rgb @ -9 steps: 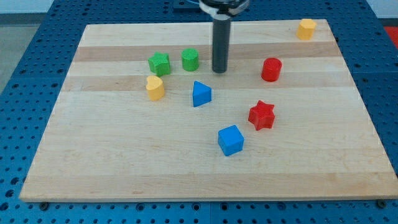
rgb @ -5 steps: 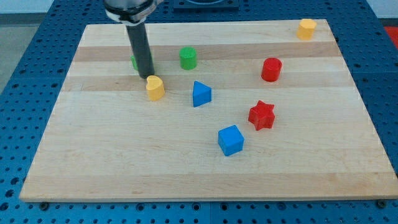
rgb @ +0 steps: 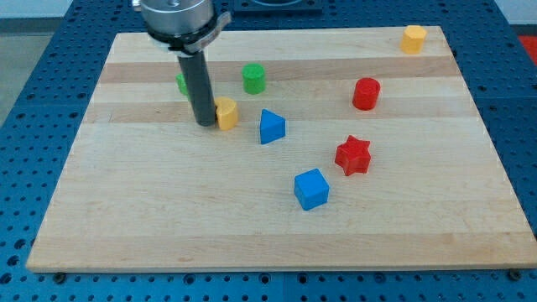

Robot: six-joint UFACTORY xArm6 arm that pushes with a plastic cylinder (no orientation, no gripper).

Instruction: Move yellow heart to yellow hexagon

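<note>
Small yellow heart-shaped block (rgb: 226, 112): on the pale wooden worktop (rgb: 168, 218), upper-left of centre, touching or all but touching my tip (rgb: 205, 123) on the tip's right side in the view. Judged light, rigid and smooth-sided, likely to slide readily and to swivel if pushed off-centre; best contact is square on its left face, slightly toward the view's bottom, since the goal lies up and to the right.

Small yellow hexagonal block (rgb: 413, 39): far top-right corner of the worktop, well apart from the heart.

Hand: none fitted; the arm ends in a dark straight rod, so no open or closed state applies.

Along the likely path: green round block (rgb: 253, 78) above the heart; blue triangular block (rgb: 271, 127) just to its right; red cylinder block (rgb: 366, 93) further right.

Elsewhere: red star block (rgb: 353, 155); blue cube block (rgb: 311, 189); a second green block (rgb: 181, 83), mostly hidden behind the rod, shape not determinable.

Containers: none present.
</note>
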